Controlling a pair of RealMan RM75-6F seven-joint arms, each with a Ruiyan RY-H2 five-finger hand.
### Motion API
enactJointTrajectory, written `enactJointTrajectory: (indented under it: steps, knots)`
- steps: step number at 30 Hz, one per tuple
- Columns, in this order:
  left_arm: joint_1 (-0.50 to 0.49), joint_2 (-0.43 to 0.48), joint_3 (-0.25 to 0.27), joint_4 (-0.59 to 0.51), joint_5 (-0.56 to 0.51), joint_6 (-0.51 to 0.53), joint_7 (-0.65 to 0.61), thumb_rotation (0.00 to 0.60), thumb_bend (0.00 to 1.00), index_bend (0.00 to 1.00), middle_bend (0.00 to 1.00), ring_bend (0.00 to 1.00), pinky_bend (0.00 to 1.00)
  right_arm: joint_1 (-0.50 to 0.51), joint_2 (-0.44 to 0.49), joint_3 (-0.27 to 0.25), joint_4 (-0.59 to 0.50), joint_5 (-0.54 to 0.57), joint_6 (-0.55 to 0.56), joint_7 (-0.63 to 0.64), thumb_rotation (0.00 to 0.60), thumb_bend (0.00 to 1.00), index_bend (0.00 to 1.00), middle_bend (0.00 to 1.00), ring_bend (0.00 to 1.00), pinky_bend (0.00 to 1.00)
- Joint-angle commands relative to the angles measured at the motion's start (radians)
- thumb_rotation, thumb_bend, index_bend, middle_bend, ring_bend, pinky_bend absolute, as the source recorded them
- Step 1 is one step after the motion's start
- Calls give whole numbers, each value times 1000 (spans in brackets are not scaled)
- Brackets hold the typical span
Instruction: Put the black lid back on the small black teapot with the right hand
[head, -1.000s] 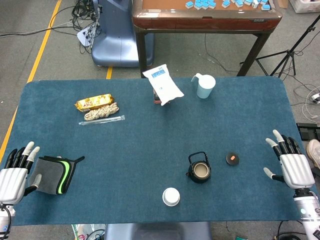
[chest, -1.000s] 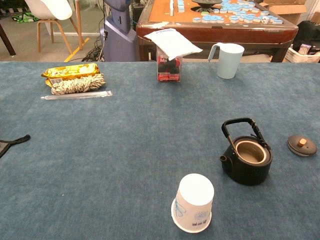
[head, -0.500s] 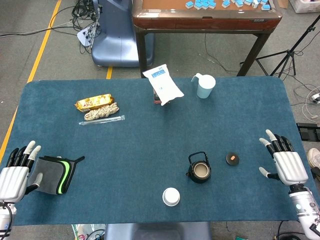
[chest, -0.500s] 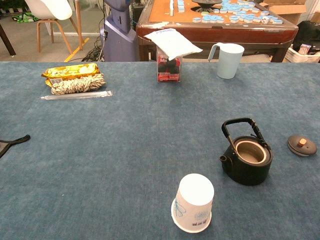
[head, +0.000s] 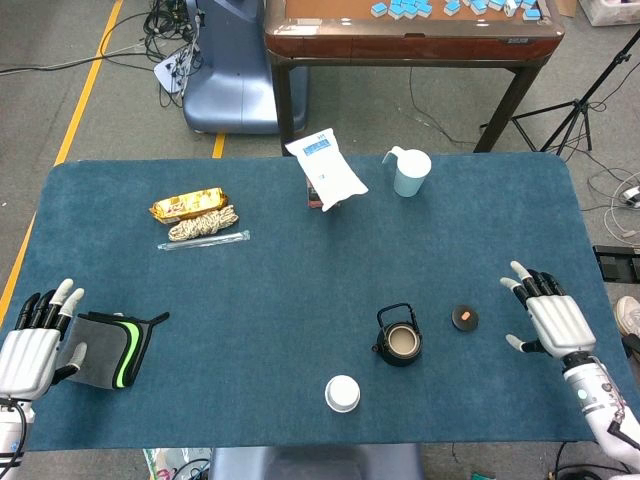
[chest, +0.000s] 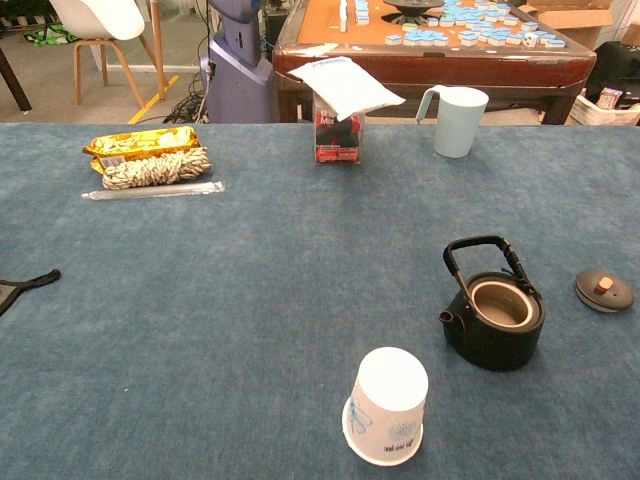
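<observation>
1 teapot (head: 398, 343), 1 lid (head: 464, 319), 1 paper cup (head: 342, 393), 1 mug (head: 410, 172), 2 hands: left hand (head: 25, 352), right hand (head: 548, 319).

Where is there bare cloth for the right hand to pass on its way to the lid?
Bare cloth lies between the right hand and the lid. The wide middle, from the rope down to the teapot, is bare. It is tighter near the teapot, with the paper cup just in front.
</observation>
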Motion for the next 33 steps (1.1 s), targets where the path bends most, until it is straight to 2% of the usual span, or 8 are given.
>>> enactJointTrajectory:
  steps: [1, 9, 22, 33]
  knots:
    - [0, -2, 1, 5, 0, -1, -3, 600, 386, 0, 0, 0, 0, 46, 27, 8, -23, 53, -65, -29, 600, 207, 152, 0, 0, 0]
    - [-1, -7, 2, 31, -4, -7, -33, 600, 386, 0, 0, 0, 0, 107, -8, 5, -12, 145, -132, -119, 600, 207, 158, 0, 0, 0]
    - [-10, -3, 1, 44, -10, -22, -52, 600, 386, 0, 0, 0, 0, 164, -83, -22, 17, 226, -149, -239, 600, 207, 169, 0, 0, 0]
    - [-11, -5, 2, 50, -15, -25, -53, 600, 386, 0, 0, 0, 0, 183, -127, -46, 62, 255, -161, -249, 600, 207, 184, 0, 0, 0]
